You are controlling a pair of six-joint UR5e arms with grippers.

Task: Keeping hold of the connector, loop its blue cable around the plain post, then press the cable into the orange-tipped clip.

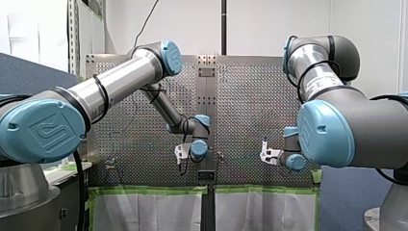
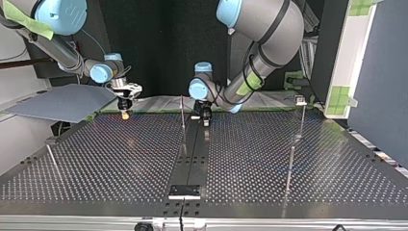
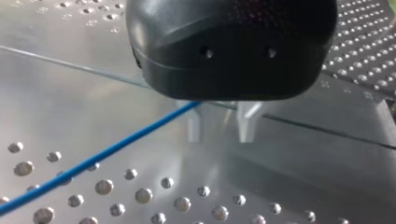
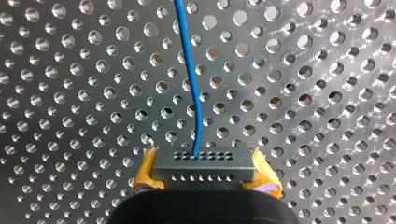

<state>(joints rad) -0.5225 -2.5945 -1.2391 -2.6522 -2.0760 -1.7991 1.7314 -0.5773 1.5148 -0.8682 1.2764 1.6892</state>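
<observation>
Clamping the connector (image 4: pixel 204 161), my right tool (image 4: pixel 205 173) faces along the blue cable (image 4: pixel 189 70) — my left tool (image 3: pixel 220 128) stands fingers apart.

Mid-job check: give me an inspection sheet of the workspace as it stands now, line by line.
Surface: perforated table, with a dark strip down its middle.
Job's things: connector held between yellow pads; blue cable runs from it ahead over the table; thin posts stand at the top view's centre and right; no orange tip made out.
Clutter: nothing seen.
Grippers: right gripper shut on the connector; left gripper low over the table, fingers apart.
Cables: the blue cable also passes beneath the left gripper.
Surroundings: green tape along the table's edge; blue partition beside it.
</observation>
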